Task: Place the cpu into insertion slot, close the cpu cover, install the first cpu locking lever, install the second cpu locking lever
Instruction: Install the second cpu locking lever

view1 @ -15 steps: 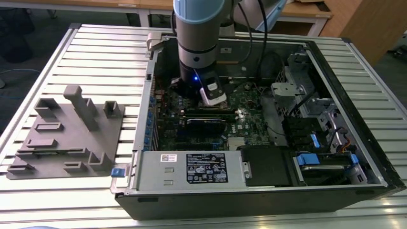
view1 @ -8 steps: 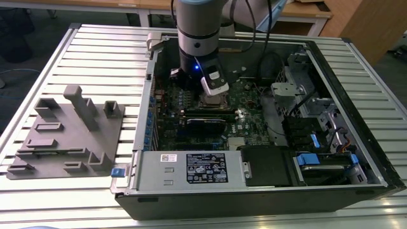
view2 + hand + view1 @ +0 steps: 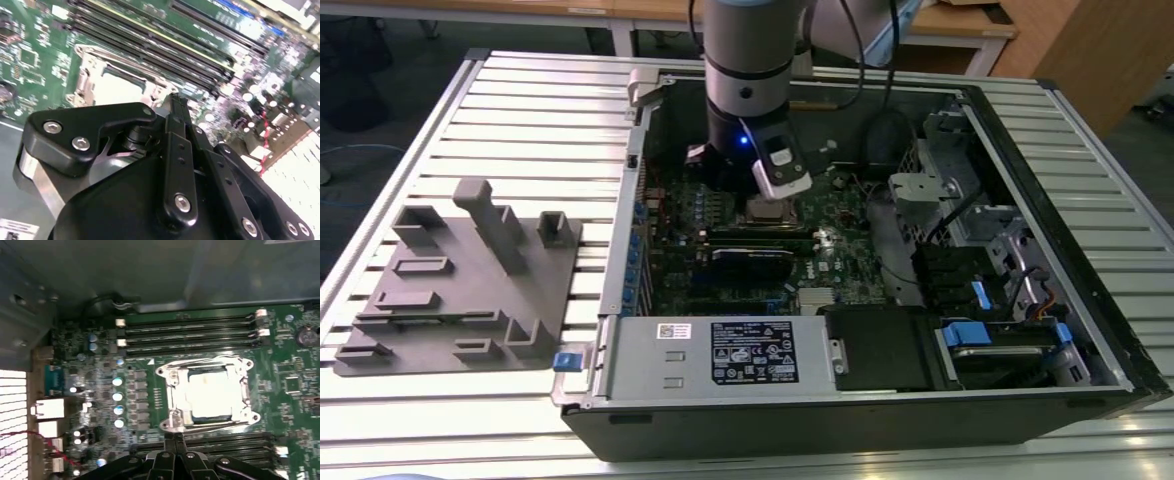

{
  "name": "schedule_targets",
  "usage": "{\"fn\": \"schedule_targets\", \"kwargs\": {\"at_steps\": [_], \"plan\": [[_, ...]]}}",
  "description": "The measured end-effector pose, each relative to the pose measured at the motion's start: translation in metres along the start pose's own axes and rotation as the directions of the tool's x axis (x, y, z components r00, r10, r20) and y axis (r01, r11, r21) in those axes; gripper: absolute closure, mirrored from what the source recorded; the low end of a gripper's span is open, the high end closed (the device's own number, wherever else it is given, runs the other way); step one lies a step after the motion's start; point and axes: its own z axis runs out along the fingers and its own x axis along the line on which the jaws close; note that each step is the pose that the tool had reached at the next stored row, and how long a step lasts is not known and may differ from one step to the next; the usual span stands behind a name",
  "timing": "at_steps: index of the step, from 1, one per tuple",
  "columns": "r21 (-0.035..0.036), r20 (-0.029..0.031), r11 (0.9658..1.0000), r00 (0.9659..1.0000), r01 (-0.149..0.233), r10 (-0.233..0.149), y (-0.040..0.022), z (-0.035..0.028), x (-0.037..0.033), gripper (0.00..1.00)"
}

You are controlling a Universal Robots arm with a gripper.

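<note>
Inside the open computer case (image 3: 881, 400) on the slatted metal table (image 3: 520, 110), the arm hides much of the green motherboard (image 3: 841, 225) in the exterior view. Its black end effector (image 3: 173, 439) has its fingers pressed together, holding nothing, tip just at the six o'clock edge of the insertion slot (image 3: 172, 417) in the first wrist view. The cpu (image 3: 210, 395), flat and silvery-grey, sits in the slot under the thin, shiny cpu cover (image 3: 245, 390). Long black memory slots (image 3: 190, 332) lie at twelve o'clock.
</note>
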Motion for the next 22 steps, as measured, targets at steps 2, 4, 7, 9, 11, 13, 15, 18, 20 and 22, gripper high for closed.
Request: {"fn": "schedule_targets", "kwargs": {"at_steps": [2, 4, 7, 9, 11, 13, 15, 18, 20, 22], "plan": [[0.003, -0.0006, 1.0, 1.0, 0.0, 0.0, 0.0007, 0.0006, -0.0068, 0.89], [0.0055, -0.0013, 1.0, 1.0, 0.0, 0.0, 0.0015, 0.0012, -0.0137, 0.89], [0.0108, -0.0022, 0.9999, 1.0, 0.0, 0.0, 0.0029, 0.0021, -0.0233, 0.89], [0.0167, -0.002, 0.9999, 1.0, 0.0, 0.0, 0.005, 0.0026, -0.0271, 0.89], [0.0209, -0.002, 0.9998, 1.0, 0.0, 0.0, 0.0111, 0.0036, -0.0285, 0.89], [0.0237, -0.0019, 0.9997, 1.0, 0.0, 0.0, 0.0181, 0.0047, -0.0296, 0.89], [0.026, -0.0025, 0.9997, 1.0, 0.0, 0.0, 0.0233, 0.0056, -0.0319, 0.89], [0.0286, -0.0034, 0.9996, 1.0, 0.0, 0.0, 0.0307, 0.0072, -0.0357, 0.89], [0.0299, -0.0043, 0.9996, 1.0, 0.0, 0.0, 0.0335, 0.0077, -0.0379, 0.89], [0.03, -0.0043, 0.9996, 1.0, 0.0, 0.0, 0.0336, 0.0077, -0.0379, 0.89]]}}
